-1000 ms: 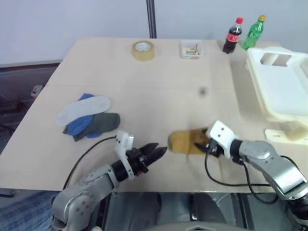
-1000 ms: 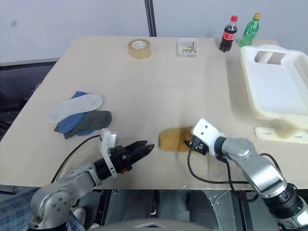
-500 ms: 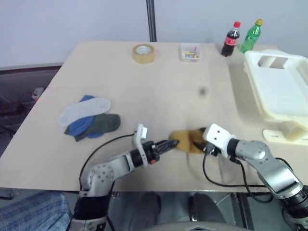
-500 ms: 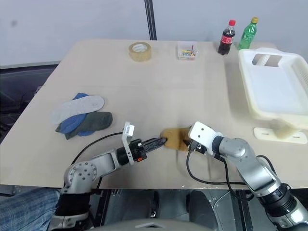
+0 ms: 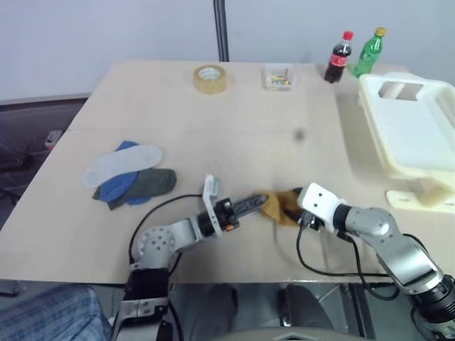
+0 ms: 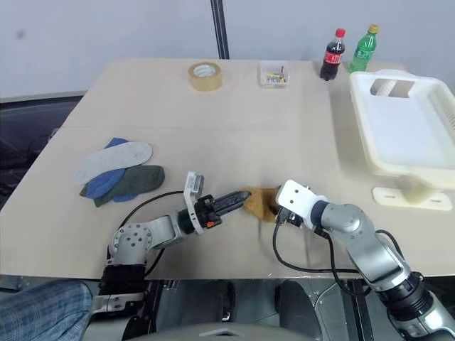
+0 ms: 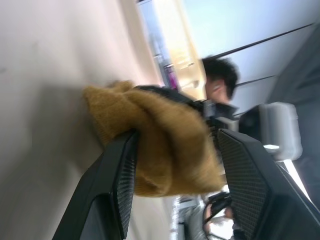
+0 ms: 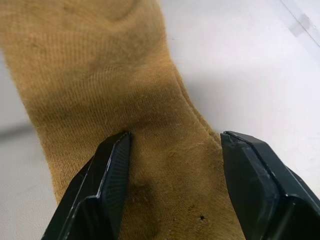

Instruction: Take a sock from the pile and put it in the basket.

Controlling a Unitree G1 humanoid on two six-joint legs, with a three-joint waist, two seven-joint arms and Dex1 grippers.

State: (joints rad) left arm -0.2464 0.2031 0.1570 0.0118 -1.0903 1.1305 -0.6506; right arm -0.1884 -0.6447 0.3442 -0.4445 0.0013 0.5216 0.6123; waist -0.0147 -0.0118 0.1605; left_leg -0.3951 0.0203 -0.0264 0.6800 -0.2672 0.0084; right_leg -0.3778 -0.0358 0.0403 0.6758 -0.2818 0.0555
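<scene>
The left gripper (image 5: 257,203) and right gripper (image 5: 295,211) both stand spread around the mustard sock (image 5: 279,207) on the worktop (image 5: 249,121), likely passing it across because the basket (image 5: 416,131) sits far right, away from the pile (image 5: 131,174).

On the table (image 5: 213,121) the pile (image 5: 129,174) lay at the left, the basket (image 5: 416,131) at the right edge. A sock (image 5: 279,207) lay near the front edge, between the left gripper (image 5: 257,202) on its left and the right gripper (image 5: 298,211) on its right. Along the far edge sat a tape roll (image 5: 211,77), right of it a small box (image 5: 279,76), then two bottles (image 5: 340,57), just behind the basket.
</scene>
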